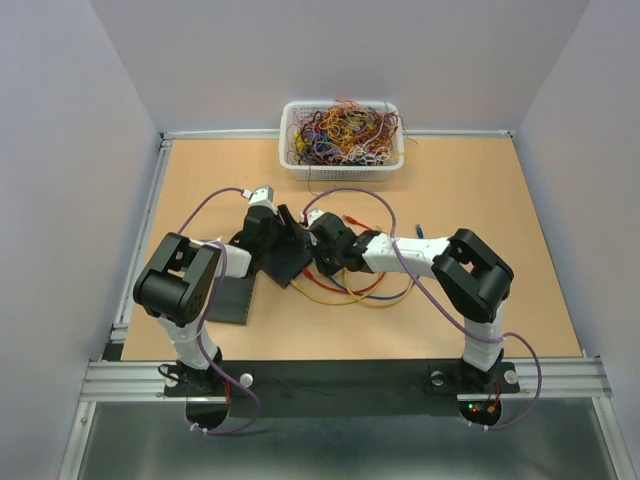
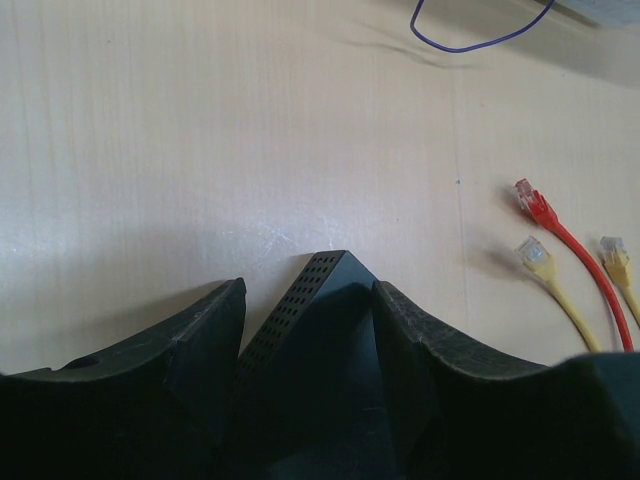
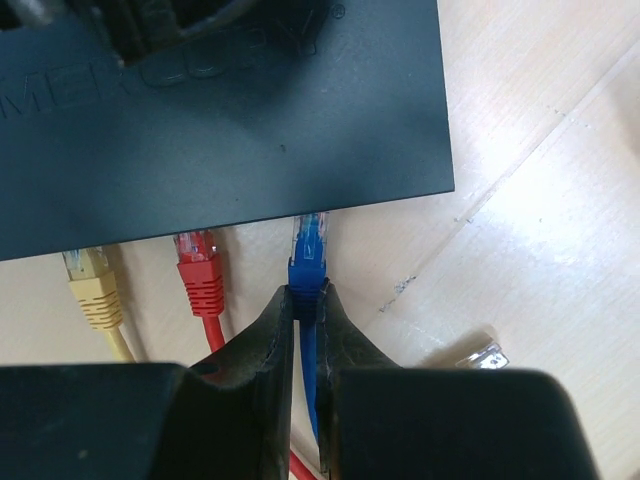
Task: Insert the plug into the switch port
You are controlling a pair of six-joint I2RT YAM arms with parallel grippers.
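Observation:
The switch [image 1: 290, 258] is a flat black box, tilted up off the table between the two arms. My left gripper [image 1: 272, 232] is part open around it; in the left wrist view its fingers [image 2: 400, 330] flank a corner of the switch [image 2: 335, 285] with a perforated side. My right gripper [image 3: 309, 295] is shut on the blue plug [image 3: 308, 262]. The plug's clear tip points at the switch's lower edge [image 3: 300, 205] and reaches just under it. The ports themselves are hidden beneath the switch body.
A red plug [image 3: 198, 265] and a yellow plug [image 3: 90, 285] lie at the same switch edge. Loose red [image 2: 535, 205] and yellow [image 2: 535, 258] plugs rest on the table. A white basket of tangled cables [image 1: 343, 135] stands at the back. A black box [image 1: 228, 298] lies front left.

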